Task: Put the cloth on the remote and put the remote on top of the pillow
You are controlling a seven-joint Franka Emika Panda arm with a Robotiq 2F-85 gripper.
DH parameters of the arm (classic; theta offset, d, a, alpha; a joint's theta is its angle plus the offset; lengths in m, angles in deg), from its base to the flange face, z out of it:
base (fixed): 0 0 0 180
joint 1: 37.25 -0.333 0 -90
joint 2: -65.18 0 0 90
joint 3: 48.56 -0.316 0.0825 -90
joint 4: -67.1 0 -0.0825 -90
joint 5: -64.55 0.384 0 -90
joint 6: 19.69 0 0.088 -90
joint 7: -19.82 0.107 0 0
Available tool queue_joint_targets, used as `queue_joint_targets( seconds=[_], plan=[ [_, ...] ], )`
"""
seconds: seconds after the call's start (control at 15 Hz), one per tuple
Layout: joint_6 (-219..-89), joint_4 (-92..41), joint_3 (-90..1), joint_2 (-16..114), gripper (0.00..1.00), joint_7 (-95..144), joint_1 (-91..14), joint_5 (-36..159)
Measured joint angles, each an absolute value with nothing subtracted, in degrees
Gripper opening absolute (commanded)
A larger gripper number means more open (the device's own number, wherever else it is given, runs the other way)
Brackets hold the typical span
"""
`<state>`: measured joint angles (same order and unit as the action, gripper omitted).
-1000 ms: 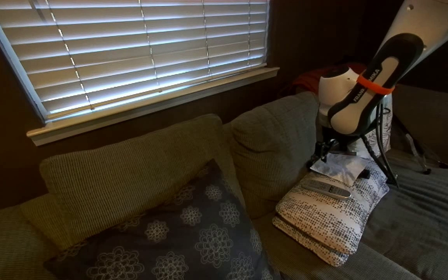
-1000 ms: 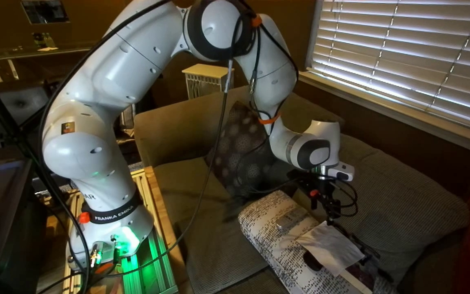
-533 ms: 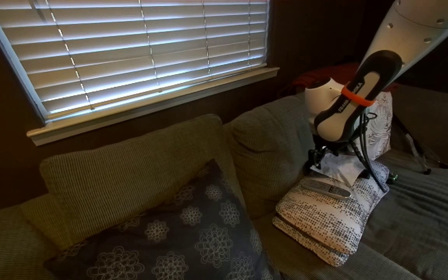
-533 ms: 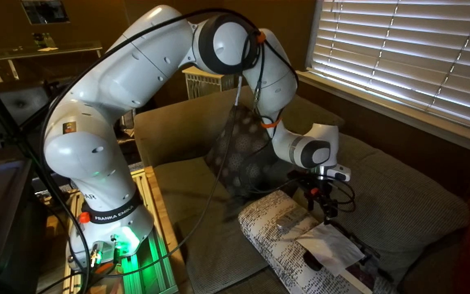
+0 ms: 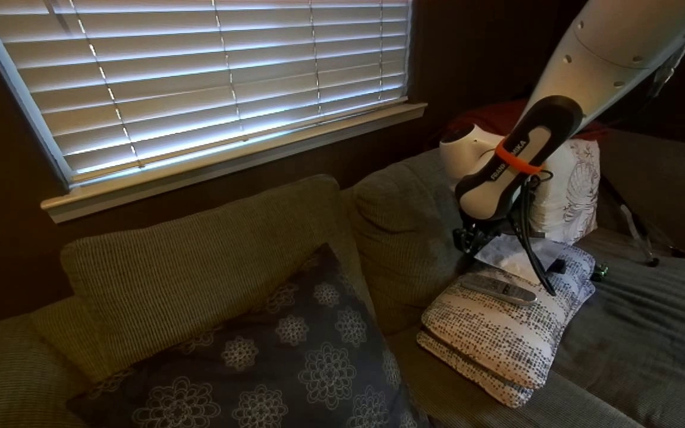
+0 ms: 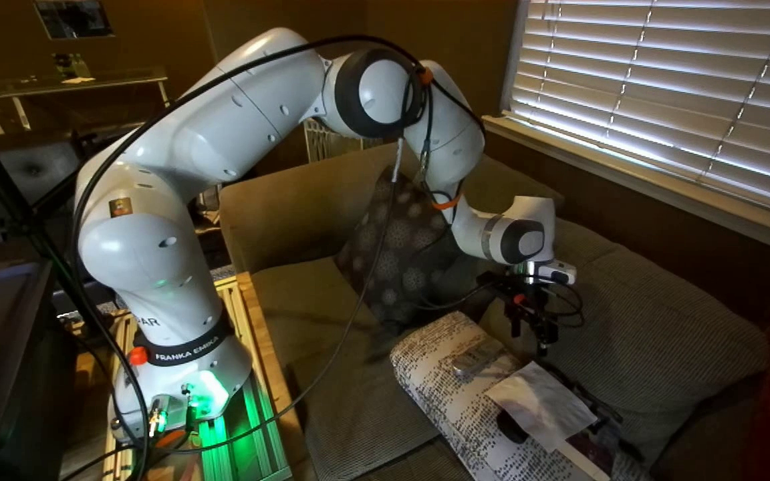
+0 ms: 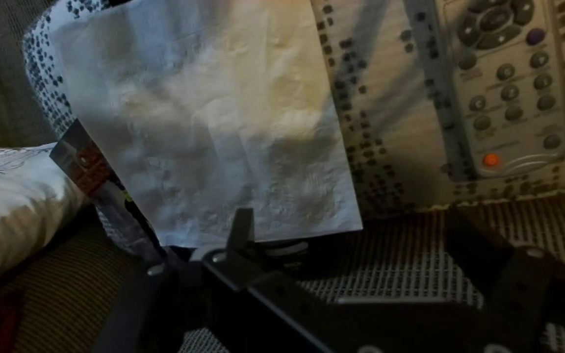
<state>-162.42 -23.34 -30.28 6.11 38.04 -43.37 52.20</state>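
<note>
The gripper is spread wide, nothing between its fingers. In the wrist view the cloth, likely next, lies up-left over the pillow, squarish, without clear long axis; the remote lies up-right, its length across the pillow, orange-button end toward the back cushion.

The top edge of the wrist view cuts off the remote and the cloth; the remote's lettering is too blurred to read. The cloth hides part of a printed item and, in an exterior view, part of a black item whose kind cannot be told. The pillow runs past the lower edge there. The wrist view's bottom edge crops the parted jaws; an exterior view's top edge crops the arm.
</note>
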Motion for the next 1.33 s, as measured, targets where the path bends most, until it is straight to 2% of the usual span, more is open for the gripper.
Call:
queue_joint_targets(
  seconds=[1.0,1.07,1.13,1.33],
  plan=[
    [-157.5,-7.9,-28.1,-7.2,1.0,41.4,-43.1,52.2],
    [-157.0,-7.2,-28.0,-7.7,0.75,41.7,-43.1,52.2],
    [-156.5,-6.5,-27.9,-8.2,0.74,41.9,-43.1,52.2],
    [-154.7,-4.7,-27.8,-9.2,0.53,42.1,-43.0,52.2]
  ],
)
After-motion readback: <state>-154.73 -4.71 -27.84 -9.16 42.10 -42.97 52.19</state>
